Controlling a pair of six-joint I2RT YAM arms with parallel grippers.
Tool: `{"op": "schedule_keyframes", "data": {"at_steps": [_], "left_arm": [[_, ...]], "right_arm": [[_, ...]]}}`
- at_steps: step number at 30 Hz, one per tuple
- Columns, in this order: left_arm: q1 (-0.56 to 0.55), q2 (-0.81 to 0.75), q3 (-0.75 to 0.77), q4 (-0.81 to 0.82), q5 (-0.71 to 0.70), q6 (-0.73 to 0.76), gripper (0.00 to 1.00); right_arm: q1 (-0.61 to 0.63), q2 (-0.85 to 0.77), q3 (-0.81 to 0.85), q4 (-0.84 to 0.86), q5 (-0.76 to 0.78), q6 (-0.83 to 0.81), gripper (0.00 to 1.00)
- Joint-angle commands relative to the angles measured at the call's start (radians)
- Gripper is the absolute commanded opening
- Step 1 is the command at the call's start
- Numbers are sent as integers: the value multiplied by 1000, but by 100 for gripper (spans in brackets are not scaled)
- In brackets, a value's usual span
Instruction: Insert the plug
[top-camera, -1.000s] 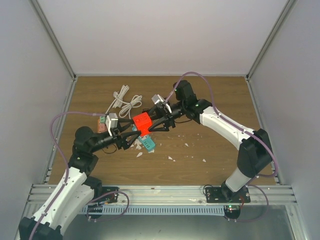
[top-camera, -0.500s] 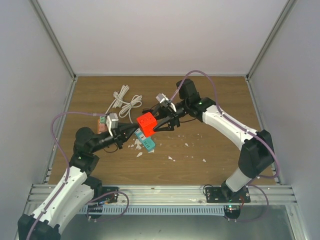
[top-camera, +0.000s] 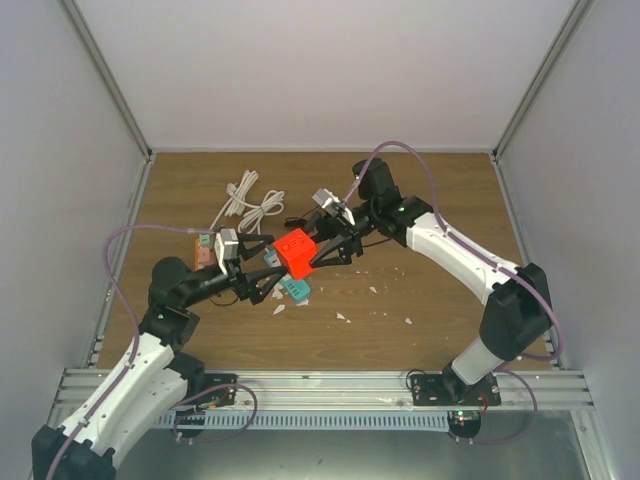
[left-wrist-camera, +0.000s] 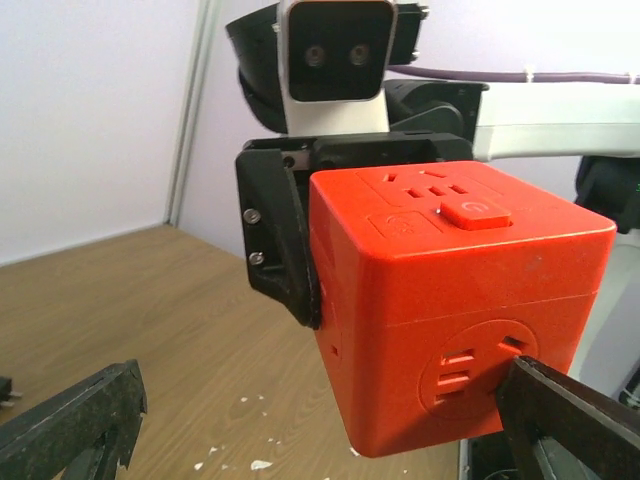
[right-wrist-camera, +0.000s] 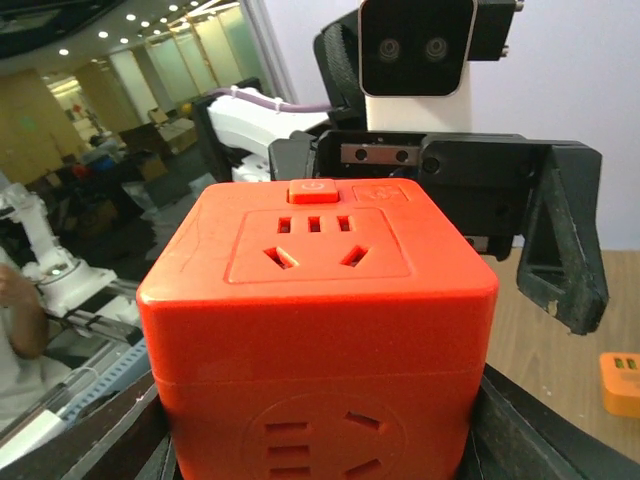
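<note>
Red socket cube (top-camera: 296, 251) gripped by right hand (top-camera: 320, 250), held above surface (top-camera: 440, 200), left hand (top-camera: 270, 263) spread wide just beside cube, white plug cable (top-camera: 250, 205) laid on surface behind.

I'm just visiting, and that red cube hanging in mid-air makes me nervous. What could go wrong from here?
The red cube is held off the table only by the right tool; a slip would drop it onto the teal adapter below. The open left tool sits very close and could bump it. Neither holds a plug; the white cables lie apart on the table.
</note>
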Motion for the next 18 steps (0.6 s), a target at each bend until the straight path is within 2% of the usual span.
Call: {"op": "schedule_keyframes", "data": {"at_steps": [1,12,15,16,18], "left_arm": [[-107,5,-4,90,153,27,99],[-167,-39,-5,85,198,62,99],[-167,-38,9,50,141,65,99],[-167,-31,17,42,123,66,97],[-167,-10,24,39,105,66,80]], "right_arm": [[45,14,-1,96,200,20,22],[0,-7,-65,240,288,155,22],[-3,-15,-72,245,281,157,22],[-4,-19,-73,246,281,156,22],[-4,-21,-75,245,283,154,22]]}}
